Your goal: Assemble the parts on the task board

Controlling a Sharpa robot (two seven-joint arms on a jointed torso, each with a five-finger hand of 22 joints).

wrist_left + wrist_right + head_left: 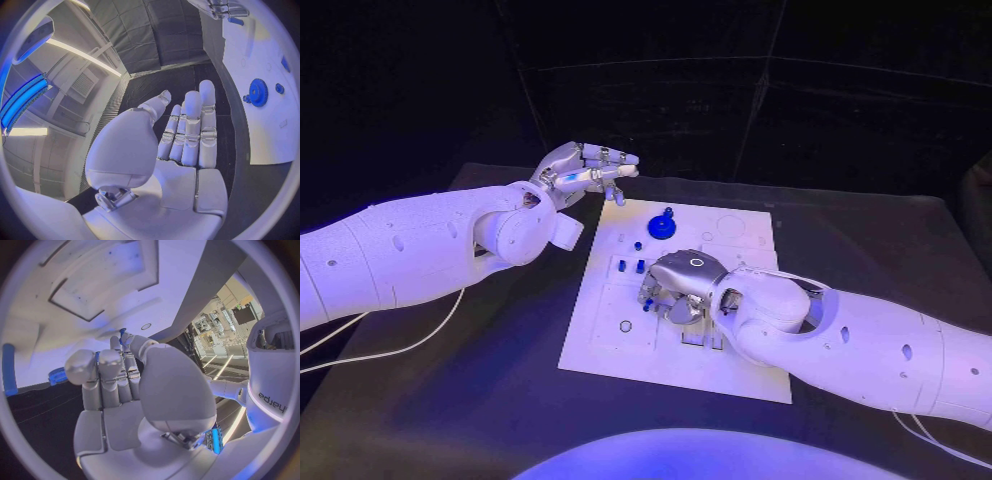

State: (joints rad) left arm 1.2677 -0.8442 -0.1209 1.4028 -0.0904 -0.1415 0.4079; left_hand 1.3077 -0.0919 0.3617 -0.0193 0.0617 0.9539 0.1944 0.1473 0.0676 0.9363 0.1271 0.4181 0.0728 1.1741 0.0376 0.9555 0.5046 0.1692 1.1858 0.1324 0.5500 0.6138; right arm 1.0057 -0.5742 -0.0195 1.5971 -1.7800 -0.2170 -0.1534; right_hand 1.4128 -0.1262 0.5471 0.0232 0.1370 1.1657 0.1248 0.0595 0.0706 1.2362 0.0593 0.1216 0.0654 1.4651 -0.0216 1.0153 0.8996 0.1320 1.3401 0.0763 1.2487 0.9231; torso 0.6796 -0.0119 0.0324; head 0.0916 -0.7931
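My right hand [682, 285] bends over the middle of the task board [740, 375], fingers curled, seemingly pinching a small blue part [122, 333] for seating. My left hand [584, 170], empty with fingers straight, waits off the board at eleven o'clock, near the blue gear [661, 224].

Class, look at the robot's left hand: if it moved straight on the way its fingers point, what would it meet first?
Probably nothing soon: the left hand is open, fingers pointing over bare black table toward the dark backdrop. The task board and blue gear lie off to one side. Depth is unclear.
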